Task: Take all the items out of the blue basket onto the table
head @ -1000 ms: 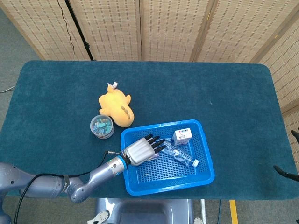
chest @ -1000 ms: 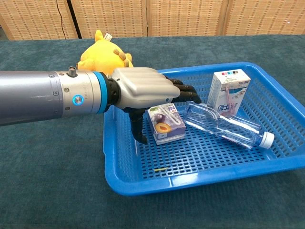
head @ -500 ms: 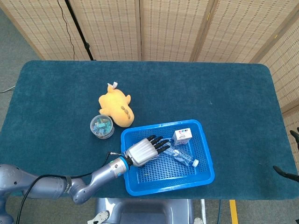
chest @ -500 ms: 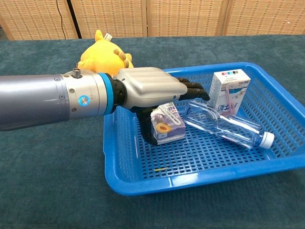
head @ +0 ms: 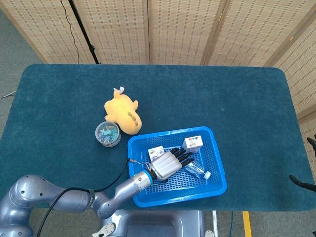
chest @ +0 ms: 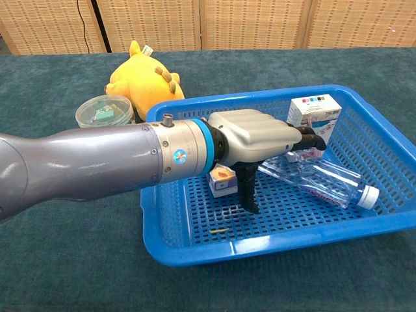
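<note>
The blue basket (head: 134, 193) (chest: 195, 250) stands at the table's near edge. In it lie a clear plastic bottle (head: 198, 171) (chest: 325, 185), a white carton (head: 192, 143) (chest: 314, 112) and a small purple carton (head: 156, 152) (chest: 222, 182). My left hand (head: 170, 163) (chest: 260, 135) reaches into the basket, past the purple carton. Its fingers (chest: 311, 138) stretch over the bottle's thick end and its thumb (chest: 247, 192) points down beside the bottle, holding nothing. Two dark tips (head: 302, 181) at the right edge, off the table, may be my right hand.
A yellow plush toy (head: 123, 114) (chest: 143, 81) and a round clear tub (head: 107, 133) (chest: 104, 110) of small items sit on the teal table just left of and behind the basket. Folding screens stand behind the table.
My left hand has pushed further right into the basket, from over the purple carton to over the bottle. The purple carton now shows behind the wrist.
</note>
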`<state>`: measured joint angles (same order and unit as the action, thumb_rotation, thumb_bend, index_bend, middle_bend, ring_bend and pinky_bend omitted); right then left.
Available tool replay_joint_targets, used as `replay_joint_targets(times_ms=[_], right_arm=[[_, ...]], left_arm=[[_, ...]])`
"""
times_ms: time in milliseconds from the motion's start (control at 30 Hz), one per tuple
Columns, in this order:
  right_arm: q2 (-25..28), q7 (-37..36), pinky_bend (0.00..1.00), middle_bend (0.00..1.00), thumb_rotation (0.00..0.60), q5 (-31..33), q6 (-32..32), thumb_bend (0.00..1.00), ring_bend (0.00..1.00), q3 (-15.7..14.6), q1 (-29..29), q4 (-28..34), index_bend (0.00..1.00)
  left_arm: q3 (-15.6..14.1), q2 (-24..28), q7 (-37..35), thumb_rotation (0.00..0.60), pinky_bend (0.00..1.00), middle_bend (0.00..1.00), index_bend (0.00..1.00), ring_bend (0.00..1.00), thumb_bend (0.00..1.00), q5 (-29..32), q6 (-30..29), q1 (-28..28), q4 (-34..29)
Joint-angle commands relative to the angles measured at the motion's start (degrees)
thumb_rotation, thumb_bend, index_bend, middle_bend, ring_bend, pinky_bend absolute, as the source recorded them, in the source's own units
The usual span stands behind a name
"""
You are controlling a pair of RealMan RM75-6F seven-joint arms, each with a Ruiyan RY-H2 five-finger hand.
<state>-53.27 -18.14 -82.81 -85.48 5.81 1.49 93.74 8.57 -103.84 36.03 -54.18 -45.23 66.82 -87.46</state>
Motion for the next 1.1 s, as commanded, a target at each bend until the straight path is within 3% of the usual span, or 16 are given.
replay_joint_targets(times_ms=[33, 200, 300, 367, 433, 533, 600, 833, 1100], right_arm=[[0.01, -0.10, 0.00, 0.00, 0.600, -0.01, 0.08, 0.00, 0.00, 0.00, 0.03, -0.05, 0.00], [0.07, -0.41, 0.00, 0.00, 0.600, -0.09, 0.19, 0.00, 0.00, -0.02, 0.06, -0.16, 0.00], [0.13, -0.70, 0.00, 0.00, 0.600, 0.03, 0.20, 0.00, 0.00, 0.05, 0.04, -0.28, 0.00], [0.16, -0.90, 0.00, 0.00, 0.600, 0.09, 0.22, 0.00, 0.00, 0.11, 0.04, -0.37, 0.00], [0.18, -1.07, 0.00, 0.00, 0.600, 0.08, 0.22, 0.00, 0.00, 0.13, 0.04, -0.42, 0.00], [0.24, -1.24, 0.00, 0.00, 0.600, -0.05, 0.11, 0.00, 0.00, 0.13, 0.00, -0.43, 0.00], [0.31, -1.39, 0.00, 0.00, 0.600, -0.16, -0.06, 0.00, 0.00, 0.12, -0.09, -0.42, 0.00], [0.35, -1.56, 0.00, 0.00, 0.600, -0.28, -0.26, 0.00, 0.00, 0.11, -0.21, -0.51, 0.00], [0.29, -1.04, 0.00, 0.00, 0.600, -0.76, -0.50, 0.00, 0.00, -0.08, -0.28, -0.18, 0.00]], left_arm=[[0.67, -1.58, 0.76, 0.600, 0.17, 0.00, 0.00, 0.00, 0.15, 1.60, -0.46, 0.77, 1.37], [1.38, -3.73, 1.52, 0.600, 0.18, 0.00, 0.00, 0.00, 0.19, 3.43, -1.02, 1.64, 3.33], [1.73, -5.10, 2.12, 0.600, 0.26, 0.00, 0.00, 0.01, 0.21, 4.49, -1.16, 2.31, 4.66], [1.95, -6.29, 2.87, 0.600, 0.36, 0.04, 0.08, 0.09, 0.22, 4.79, -1.97, 2.73, 5.68], [2.06, -7.52, 3.67, 0.600, 0.49, 0.19, 0.27, 0.24, 0.25, 4.94, -3.10, 2.95, 6.71], [2.06, -9.27, 5.78, 0.600, 0.58, 0.38, 0.47, 0.40, 0.29, 5.73, -4.52, 3.47, 8.37], [2.17, -10.47, 6.99, 0.600, 0.60, 0.43, 0.53, 0.44, 0.30, 6.08, -5.79, 3.58, 9.31], [3.53, -10.05, 7.10, 0.600, 0.61, 0.45, 0.56, 0.47, 0.30, 3.84, -8.99, 2.79, 7.26], [6.51, -0.11, 6.12, 0.600, 0.61, 0.45, 0.56, 0.47, 0.30, -0.76, -13.83, 0.01, -6.61]])
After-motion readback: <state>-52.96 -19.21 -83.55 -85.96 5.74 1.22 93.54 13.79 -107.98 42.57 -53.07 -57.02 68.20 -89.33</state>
